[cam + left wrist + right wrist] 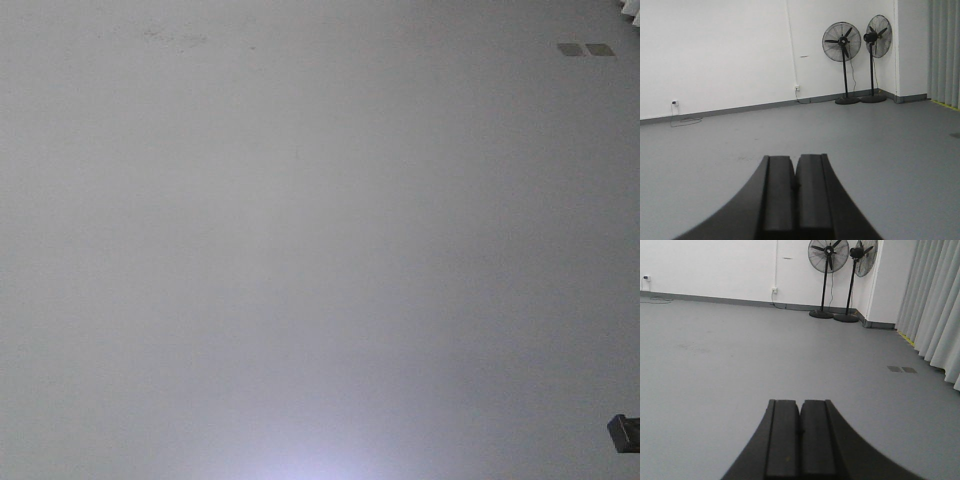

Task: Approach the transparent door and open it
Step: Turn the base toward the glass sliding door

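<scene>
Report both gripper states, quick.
Left gripper: closed, holding nothing.
Right gripper: closed, holding nothing.

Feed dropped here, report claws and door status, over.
Shut, empty: left claw, right claw. No transparent door in view. Grey floor ahead; pedestal fans at far wall.

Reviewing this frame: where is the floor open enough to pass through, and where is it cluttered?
Bare grey floor runs from the left gripper and right gripper, both shut, to the white wall. Crowded only at the far corner: two pedestal fans near the curtain.
</scene>
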{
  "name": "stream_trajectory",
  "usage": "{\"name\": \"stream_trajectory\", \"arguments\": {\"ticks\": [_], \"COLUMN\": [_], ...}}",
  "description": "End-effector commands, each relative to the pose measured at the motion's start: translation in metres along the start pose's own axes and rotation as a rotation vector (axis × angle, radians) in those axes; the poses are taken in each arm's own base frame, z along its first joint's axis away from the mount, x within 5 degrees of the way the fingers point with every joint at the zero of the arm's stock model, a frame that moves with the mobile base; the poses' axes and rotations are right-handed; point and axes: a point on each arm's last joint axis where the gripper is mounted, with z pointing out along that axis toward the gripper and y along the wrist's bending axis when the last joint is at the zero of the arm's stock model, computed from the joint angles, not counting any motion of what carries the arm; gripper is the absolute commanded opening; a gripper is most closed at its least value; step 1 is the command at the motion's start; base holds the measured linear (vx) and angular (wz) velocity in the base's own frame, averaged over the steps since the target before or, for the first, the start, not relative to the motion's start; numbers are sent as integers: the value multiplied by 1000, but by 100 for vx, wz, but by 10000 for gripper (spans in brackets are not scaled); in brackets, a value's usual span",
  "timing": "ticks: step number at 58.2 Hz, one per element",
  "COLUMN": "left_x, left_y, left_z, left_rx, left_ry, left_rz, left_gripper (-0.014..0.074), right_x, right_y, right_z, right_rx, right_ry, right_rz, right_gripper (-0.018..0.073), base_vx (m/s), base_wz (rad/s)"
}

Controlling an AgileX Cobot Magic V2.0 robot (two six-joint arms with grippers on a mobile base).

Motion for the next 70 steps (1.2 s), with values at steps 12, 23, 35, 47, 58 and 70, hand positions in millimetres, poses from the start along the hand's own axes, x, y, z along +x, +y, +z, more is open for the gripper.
{"name": "stream_trajectory", "arguments": {"ticks": [12,23,35,47,58,70], "left_x": [-3,-3,-3,-3,-3,-3], "left_y": [0,0,0,0,0,0], "left_z": [0,0,0,0,0,0], "left_rx": [1,1,1,1,1,1], "left_ry": [-73,-73,-73,-73,-73,-73], "left_rz": [-20,-20,-20,-20,-20,-20], "left_gripper": [-6,-6,-6,-6,-6,-6], "right_x": [-7,-7,-7,-7,-7,-7], "right_y": [-1,-1,-1,-1,-1,-1], "right_z": [-1,-1,-1,-1,-1,-1], "right_rx": [11,11,11,11,11,11], "right_ry": [-96,-96,-96,-96,-96,-96], "right_rz": [-14,-14,-14,-14,-14,-14], "right_gripper": [-6,-6,-6,-6,-6,-6], "base_vx": [0,0,0,0,2,7], "base_wz": [0,0,0,-1,-1,-3]}}
